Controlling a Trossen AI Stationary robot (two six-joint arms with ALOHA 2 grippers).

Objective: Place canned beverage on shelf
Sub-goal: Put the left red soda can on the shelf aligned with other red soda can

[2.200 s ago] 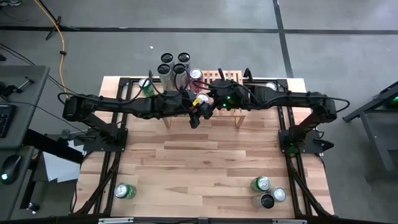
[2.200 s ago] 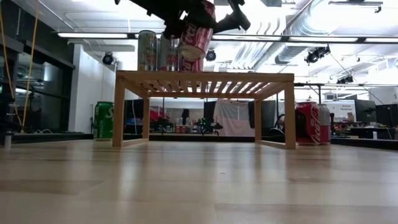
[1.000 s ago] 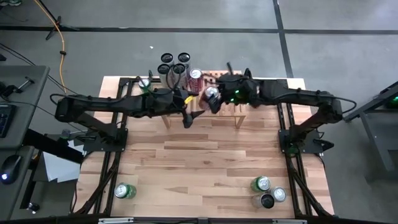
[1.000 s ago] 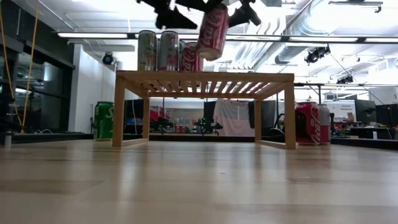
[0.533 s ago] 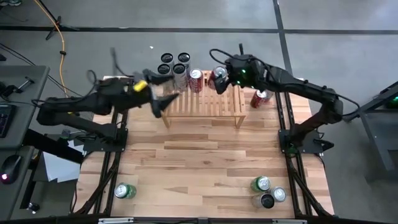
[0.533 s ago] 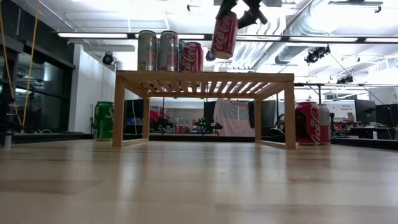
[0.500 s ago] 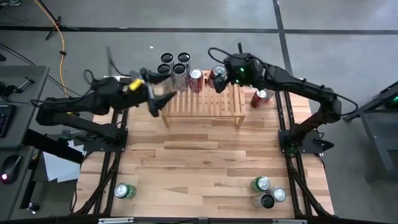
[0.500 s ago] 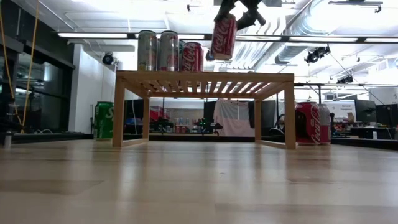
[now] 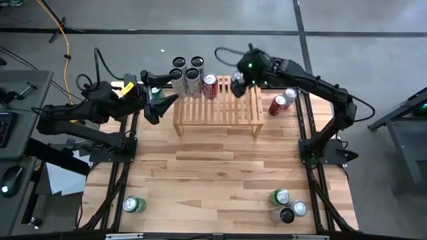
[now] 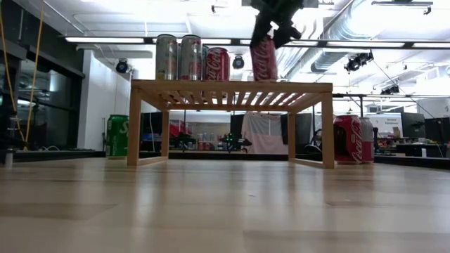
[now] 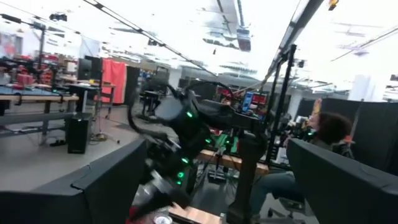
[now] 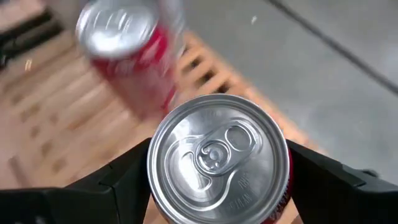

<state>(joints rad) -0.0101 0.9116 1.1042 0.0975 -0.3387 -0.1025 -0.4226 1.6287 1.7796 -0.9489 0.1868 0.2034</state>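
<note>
The shelf (image 9: 217,108) is a light-wood slatted rack at the table's far middle, also seen in the low view (image 10: 232,88). Several cans stand on its left end (image 10: 190,57). My right gripper (image 9: 235,81) is shut on a red can (image 10: 265,60) over the shelf's middle, next to the standing red can (image 12: 127,53). My left gripper (image 9: 170,90) hangs open and empty left of the shelf, pointing toward it; its fingers (image 11: 93,186) frame the right arm. My right gripper pinches the red can between its two fingers, on opposite sides of the wall just below the top rim (image 12: 154,171). The fingers (image 12: 317,180) come from above, slanting down. The can is almost upright, its base level with the slats (image 10: 264,79); whether it rests there I cannot tell.
Two red cans (image 9: 280,103) stand on the table right of the shelf, a green can (image 10: 116,135) left of it. Near the front edge sit a green can (image 9: 134,204) and three cans (image 9: 287,205). The table's middle (image 9: 213,167) is bare wood.
My left gripper has drawn back from the shelf toward the table's left edge, rising and tipping upward, still open. My right gripper has carried the red can toward the far edge and along the shelf; the can has swung from tilted to nearly upright and come down to the slats.
</note>
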